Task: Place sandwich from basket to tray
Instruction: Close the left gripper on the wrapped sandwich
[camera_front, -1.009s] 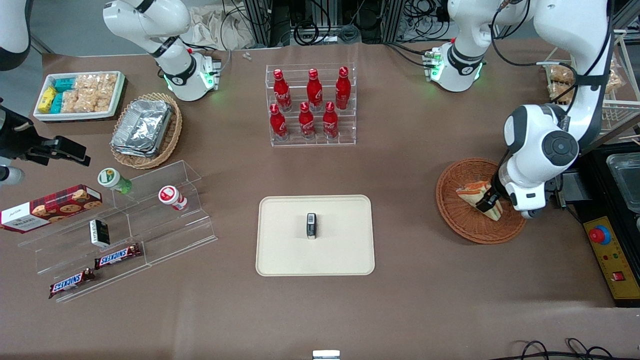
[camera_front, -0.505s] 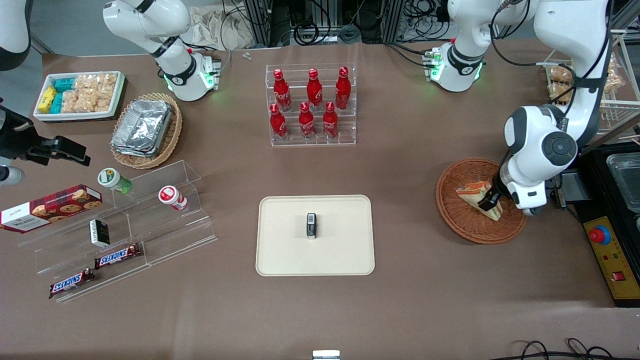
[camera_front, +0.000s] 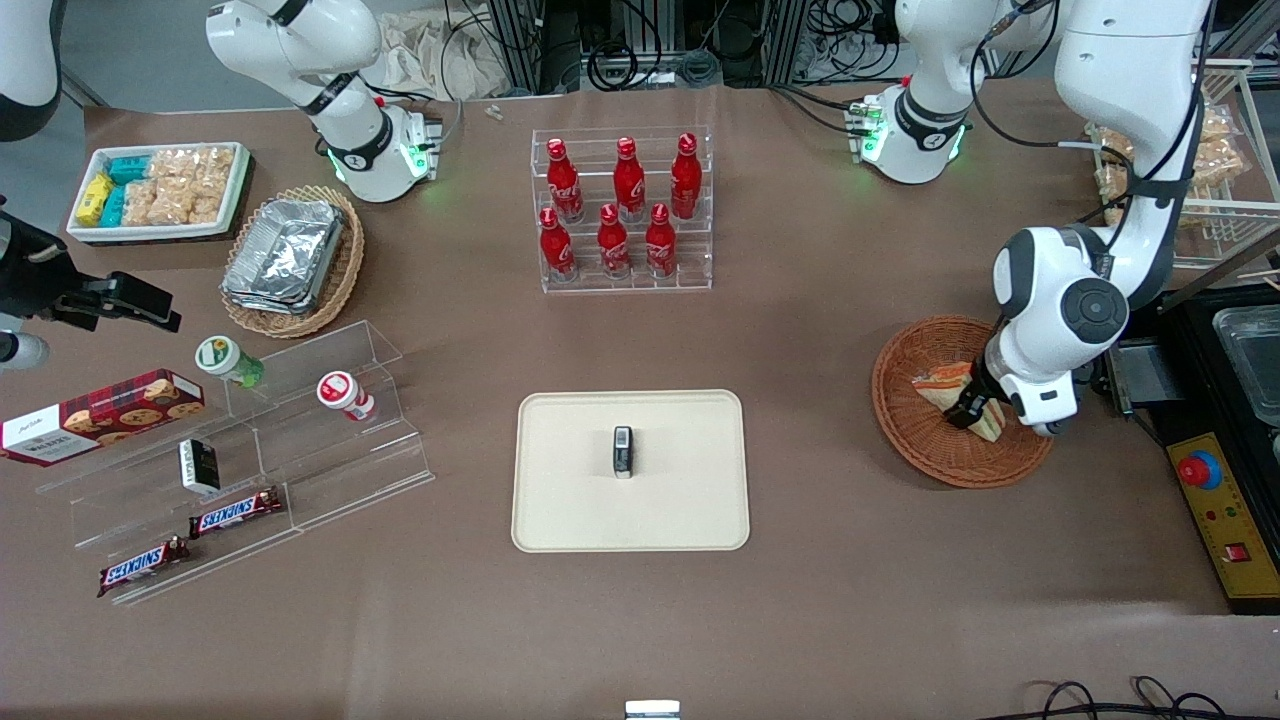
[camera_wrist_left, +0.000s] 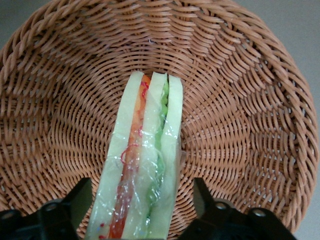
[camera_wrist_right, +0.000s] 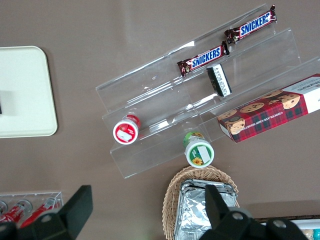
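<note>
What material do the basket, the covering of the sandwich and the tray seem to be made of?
Basket: woven wicker, reddish-brown and matte, its strands plainly visible. Sandwich: apparently wrapped in clear plastic film, going by glossy wrinkles. Tray: smooth cream material, perhaps plastic; the finish looks matte. The gripper is open around the sandwich in the basket.

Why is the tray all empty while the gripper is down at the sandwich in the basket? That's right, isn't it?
Not quite. The tray is not empty: the front view shows a small dark item on it. The rest holds: the gripper is down at the sandwich in the basket, fingers open on either side.
</note>
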